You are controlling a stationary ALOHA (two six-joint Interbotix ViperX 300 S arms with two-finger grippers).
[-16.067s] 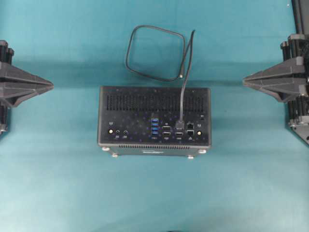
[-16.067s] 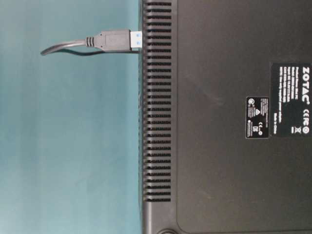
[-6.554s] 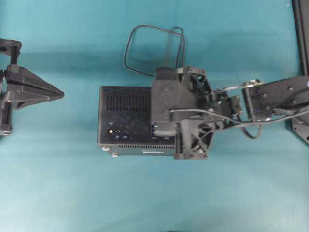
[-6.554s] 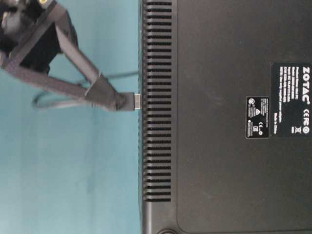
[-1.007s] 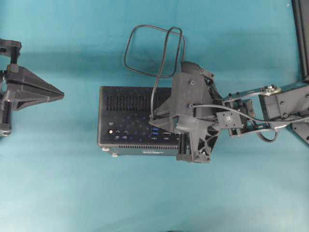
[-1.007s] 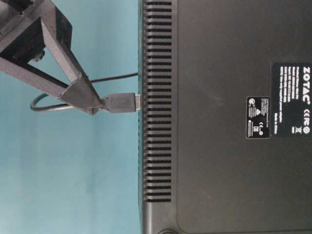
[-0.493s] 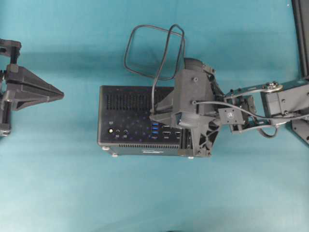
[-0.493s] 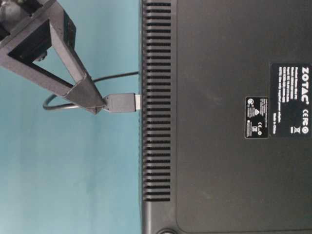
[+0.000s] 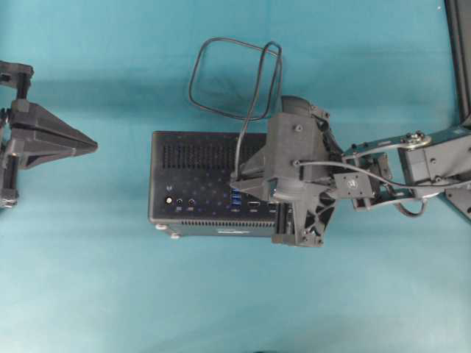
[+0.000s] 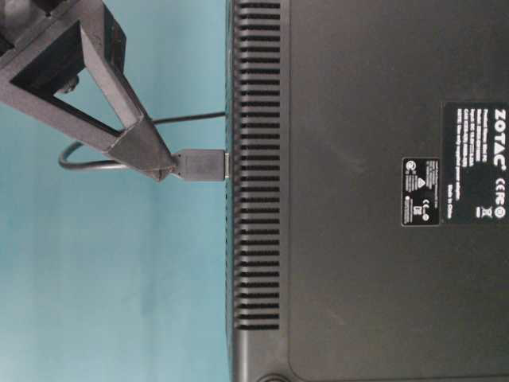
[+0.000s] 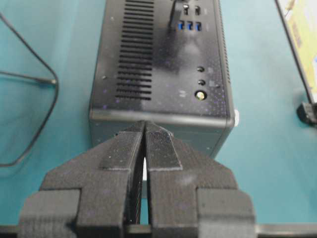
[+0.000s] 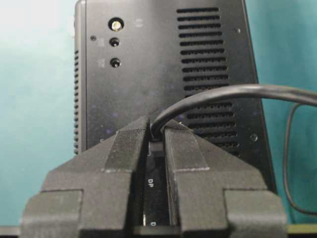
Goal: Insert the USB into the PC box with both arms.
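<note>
Plug first: you had the black plug of the thin black looped USB cable point(image 10: 199, 165) pinched at its back end by the right arm's black pointed gripper point(image 12: 156, 144). Half a second before, a sliver of silver metal showed between the plug and the black, slotted PC box point(image 9: 206, 158). Now that sliver was almost gone in the table-level view, and the plug's front sat right against the box's face. That looked like the plug going in, or nearly in. You could not tell from these views if it was all the way home.

The plug stood in the row of small blue sockets point(image 11: 189, 25). The rest of the cable looped over the box's far edge and lay on the teal table point(image 9: 110, 294) behind it.

Your left arm's black pointed gripper point(image 11: 145, 148) had its fingers pressed together with nothing between them. It hung off the box's short end, apart from it.

The box had bare table all around. Your right arm covered much of the box's right half, so room was tight there. The left side was free.
</note>
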